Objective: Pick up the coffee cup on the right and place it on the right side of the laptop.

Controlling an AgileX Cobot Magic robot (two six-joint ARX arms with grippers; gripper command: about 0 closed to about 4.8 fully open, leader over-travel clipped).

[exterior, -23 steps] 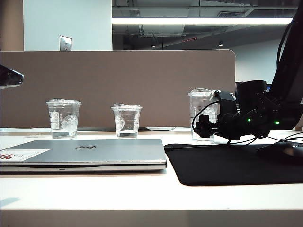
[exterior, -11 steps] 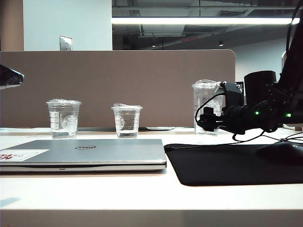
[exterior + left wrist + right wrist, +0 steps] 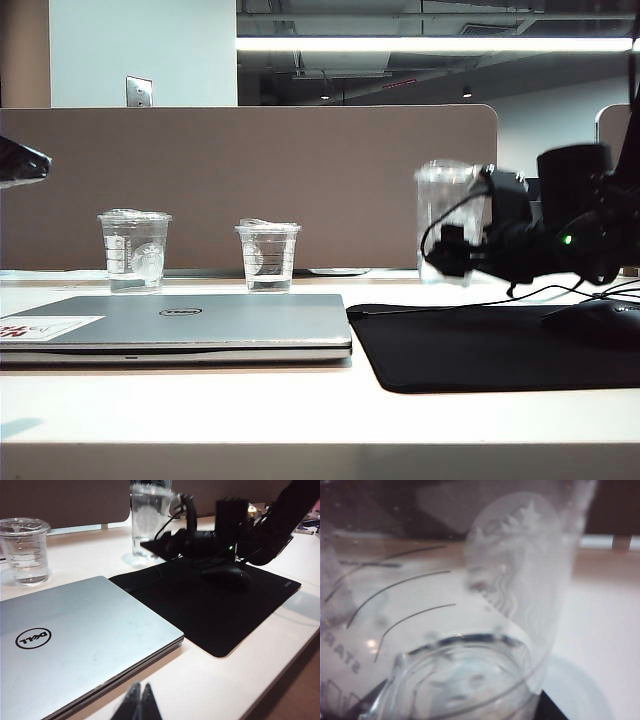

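The coffee cup [image 3: 443, 215], tall and clear with a lid, hangs just above the table's back right, beyond the far edge of the black mat. My right gripper [image 3: 447, 257] is shut on its lower half from the right. In the right wrist view the coffee cup [image 3: 470, 620] fills the frame, showing its white logo and marker lines and hiding the fingers. The left wrist view shows the coffee cup [image 3: 146, 522] beyond the mat. The closed silver laptop [image 3: 180, 320] [image 3: 65, 640] lies at front left. My left gripper [image 3: 141, 692] is shut and empty, near the laptop's front corner.
Two shorter clear cups [image 3: 134, 250] [image 3: 267, 255] stand behind the laptop; one cup [image 3: 25, 550] shows in the left wrist view. A black mouse pad [image 3: 480, 345] [image 3: 215, 610] lies right of the laptop with a dark mouse [image 3: 226, 573] on it. A brown partition [image 3: 250, 180] closes the back.
My right gripper has risen and drifted a little right with the coffee cup, which has come up off the table. The left gripper, laptop and short cups have not moved.
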